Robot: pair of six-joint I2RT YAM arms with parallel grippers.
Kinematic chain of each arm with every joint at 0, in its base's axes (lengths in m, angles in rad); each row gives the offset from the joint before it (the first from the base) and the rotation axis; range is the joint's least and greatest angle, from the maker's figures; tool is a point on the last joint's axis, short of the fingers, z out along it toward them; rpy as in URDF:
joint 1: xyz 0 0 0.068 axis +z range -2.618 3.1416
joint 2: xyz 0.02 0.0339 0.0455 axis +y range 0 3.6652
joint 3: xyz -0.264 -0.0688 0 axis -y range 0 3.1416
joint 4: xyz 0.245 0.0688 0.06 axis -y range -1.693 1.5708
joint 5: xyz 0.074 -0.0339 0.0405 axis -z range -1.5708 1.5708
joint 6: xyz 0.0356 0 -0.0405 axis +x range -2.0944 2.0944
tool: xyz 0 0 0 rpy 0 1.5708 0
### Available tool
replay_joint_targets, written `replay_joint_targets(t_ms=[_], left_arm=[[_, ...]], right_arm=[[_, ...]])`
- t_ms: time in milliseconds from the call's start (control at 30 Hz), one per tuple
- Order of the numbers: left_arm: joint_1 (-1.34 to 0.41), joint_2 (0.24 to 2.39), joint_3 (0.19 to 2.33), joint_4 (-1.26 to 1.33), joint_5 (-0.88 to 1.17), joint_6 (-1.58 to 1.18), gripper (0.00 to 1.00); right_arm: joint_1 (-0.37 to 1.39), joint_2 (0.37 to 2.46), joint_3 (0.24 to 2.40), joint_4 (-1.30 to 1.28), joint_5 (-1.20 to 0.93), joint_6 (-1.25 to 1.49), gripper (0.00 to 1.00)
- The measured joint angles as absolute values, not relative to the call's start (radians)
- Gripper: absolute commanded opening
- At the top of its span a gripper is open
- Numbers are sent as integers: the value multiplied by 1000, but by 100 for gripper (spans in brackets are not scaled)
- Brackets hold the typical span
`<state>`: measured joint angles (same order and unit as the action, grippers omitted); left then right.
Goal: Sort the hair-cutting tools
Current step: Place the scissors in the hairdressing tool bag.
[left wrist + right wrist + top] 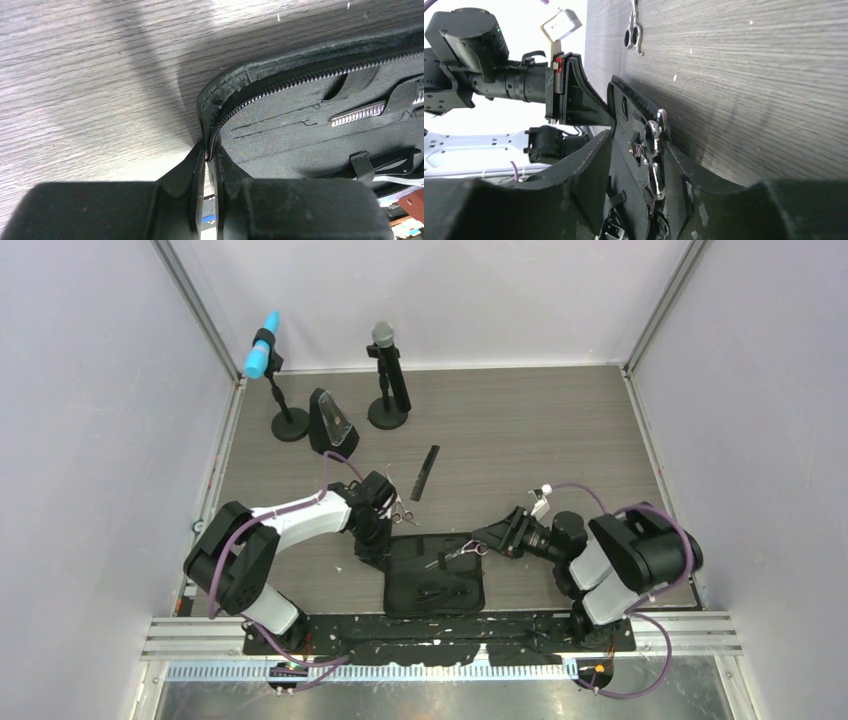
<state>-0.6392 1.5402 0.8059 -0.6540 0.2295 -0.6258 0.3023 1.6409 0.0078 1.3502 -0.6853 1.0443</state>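
The black pouch lies unzipped near the table's front edge. My left gripper is shut on the zipper rim at the pouch's far left corner. One pair of silver scissors rests on the pouch's right part, between the spread fingers of my open right gripper. A second pair of scissors lies on the table behind the pouch. The long black comb lies farther back. Hair clips sit under straps inside the pouch.
Two microphones on round bases stand at the back left, with a dark wedge-shaped object between them. Metal rails run along the near edge, and walls close in the table on three sides.
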Motion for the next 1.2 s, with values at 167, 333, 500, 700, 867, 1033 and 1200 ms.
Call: replay_joint_targets(t_ms=[167, 333, 500, 700, 867, 1033, 1200], left_arm=[[-639, 1531, 798, -645, 227, -629, 12], [-639, 1522, 794, -635, 218, -629, 11], [-639, 1520, 794, -628, 210, -629, 10], [-639, 1520, 794, -628, 210, -628, 10], [-640, 1520, 794, -628, 210, -628, 10], [-640, 1518, 794, -628, 209, -628, 10], [-641, 1516, 794, -628, 207, -628, 9]], right_arm=[[302, 1380, 11, 1048, -606, 960, 58], [302, 1103, 68, 606, -512, 823, 56], [302, 928, 191, 225, -426, 675, 53], [310, 961, 421, -91, -356, 474, 49], [375, 1079, 560, -284, -317, 334, 49], [472, 1170, 656, -431, -277, 246, 48], [537, 1290, 784, -530, -247, 168, 46]])
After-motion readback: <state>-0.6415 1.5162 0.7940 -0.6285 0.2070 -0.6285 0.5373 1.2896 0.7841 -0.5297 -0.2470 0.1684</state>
